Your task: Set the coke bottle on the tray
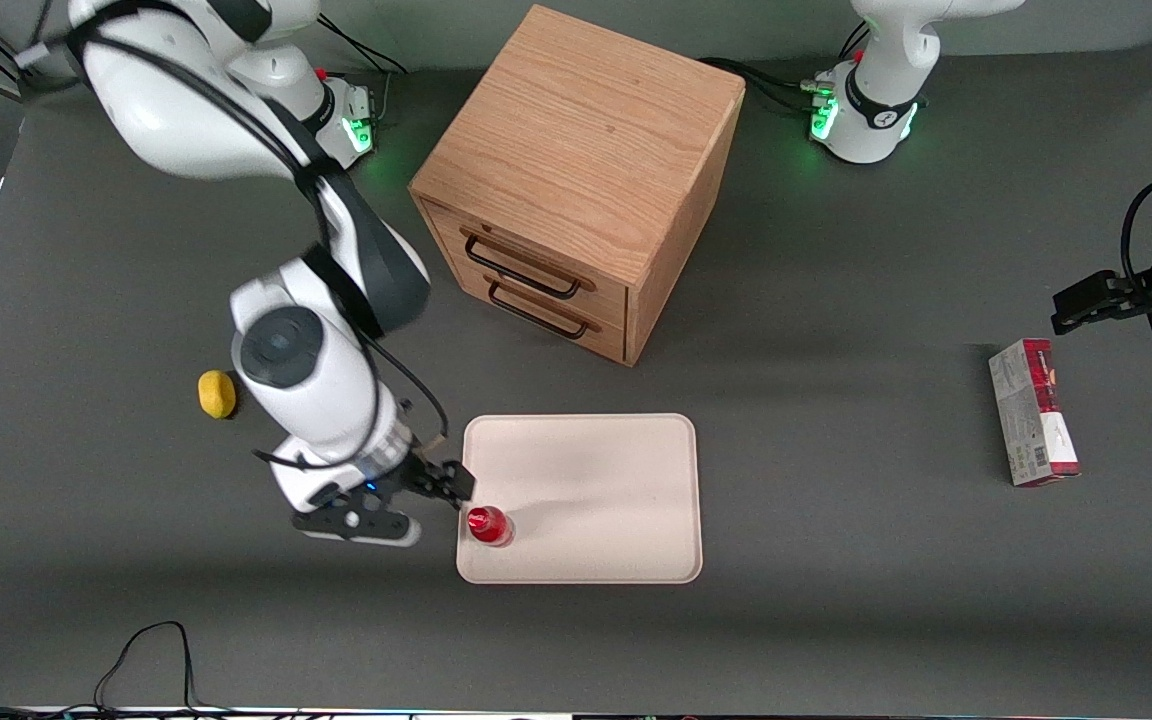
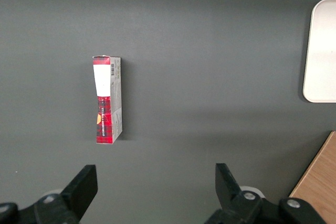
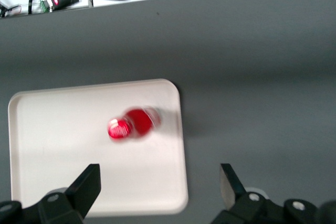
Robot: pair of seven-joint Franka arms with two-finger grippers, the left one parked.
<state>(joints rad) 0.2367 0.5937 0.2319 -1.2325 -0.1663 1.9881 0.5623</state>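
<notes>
Coke bottle (image 1: 489,525) stands on the tray (image 1: 606,480), at the tray corner nearest the working arm and toward the desk's camera-side edge. It appears upright, cap toward the overhead view, though the right wrist view shows it smeared, so a slight wobble cannot be excluded. Gripper (image 1: 406,505) hangs just beside that tray corner, over bare desk (image 1: 836,620), jaws spread and pinching nothing; the bottle stands free of them. Judgement: placement is effectively complete, and the corner position follows from the arm reaching in from its own end of the desk. Risk: the bottle sits close to the low rim, so a careless withdrawal could tip it. Lemon-like object (image 1: 217,393) lies apart from the tray toward the working arm's end
</notes>
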